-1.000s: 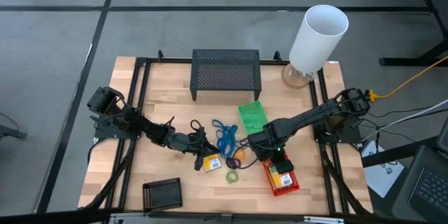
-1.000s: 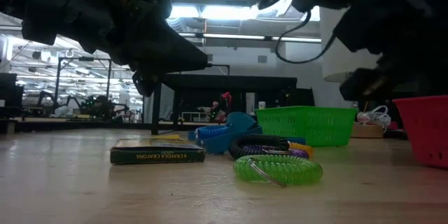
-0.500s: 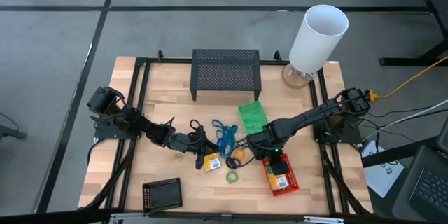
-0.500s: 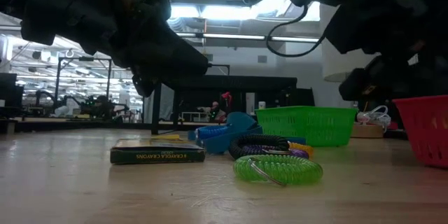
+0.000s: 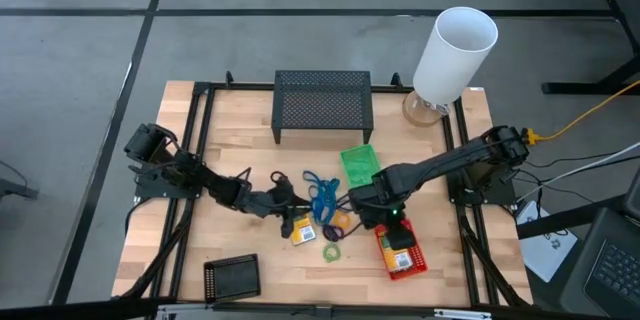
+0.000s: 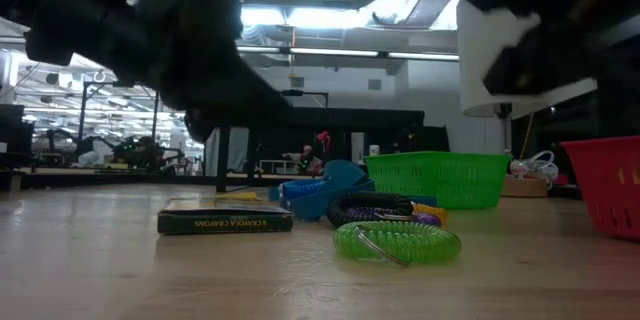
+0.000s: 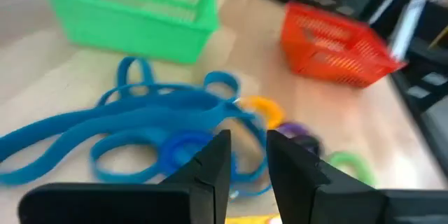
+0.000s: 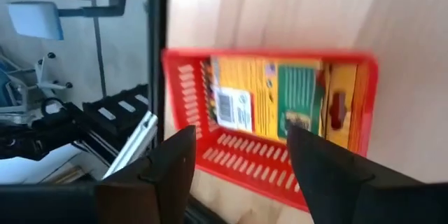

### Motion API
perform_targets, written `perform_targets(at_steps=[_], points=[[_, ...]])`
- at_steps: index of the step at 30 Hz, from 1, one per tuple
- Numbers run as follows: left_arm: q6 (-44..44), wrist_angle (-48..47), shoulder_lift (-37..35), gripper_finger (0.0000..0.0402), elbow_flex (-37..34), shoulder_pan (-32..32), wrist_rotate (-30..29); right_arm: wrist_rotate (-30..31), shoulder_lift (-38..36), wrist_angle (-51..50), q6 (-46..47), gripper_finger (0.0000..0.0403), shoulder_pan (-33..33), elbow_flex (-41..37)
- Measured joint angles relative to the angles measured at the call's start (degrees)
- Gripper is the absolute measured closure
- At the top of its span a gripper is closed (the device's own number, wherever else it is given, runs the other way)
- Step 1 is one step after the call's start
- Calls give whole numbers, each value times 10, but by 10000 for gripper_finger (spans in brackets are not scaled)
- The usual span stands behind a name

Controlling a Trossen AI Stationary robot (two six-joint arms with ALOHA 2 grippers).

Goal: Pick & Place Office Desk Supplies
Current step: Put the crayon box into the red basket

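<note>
Red basket (image 5: pixel 401 252) holds a yellow-and-green pack (image 8: pixel 269 103); above it the right gripper (image 8: pixel 238 164) hangs partly open, empty. Left gripper (image 7: pixel 246 157), slightly parted and empty, hovers over the blue bands (image 7: pixel 133 122) beside another pack (image 5: pixel 302 230).

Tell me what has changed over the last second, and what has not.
The right hand has lifted back from the red basket toward the green basket, its fingers now apart, leaving a yellow-and-green pack lying in the red basket. The left hand has barely moved. The loose pack, blue loops and rings stayed put.
</note>
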Motion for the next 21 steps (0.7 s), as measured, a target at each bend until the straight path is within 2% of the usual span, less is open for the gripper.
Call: perform_targets(at_steps=[5, 8, 12, 18, 21], points=[[-89, -168, -15, 301, 0, 38, 26, 3, 0, -1, -3, 193, 0, 56], [-112, -228, -16, 291, -1, 63, 52, 8, 0, -2, -3, 198, 0, 78], [-97, -220, -17, 277, 0, 97, 135, 27, 0, -5, -7, 201, 0, 92], [-85, -194, -22, 262, 0, 144, 302, 37, 0, -16, -29, 201, 0, 92], [-85, -201, -22, 258, 0, 166, 352, 47, 0, -17, -32, 202, 0, 92]])
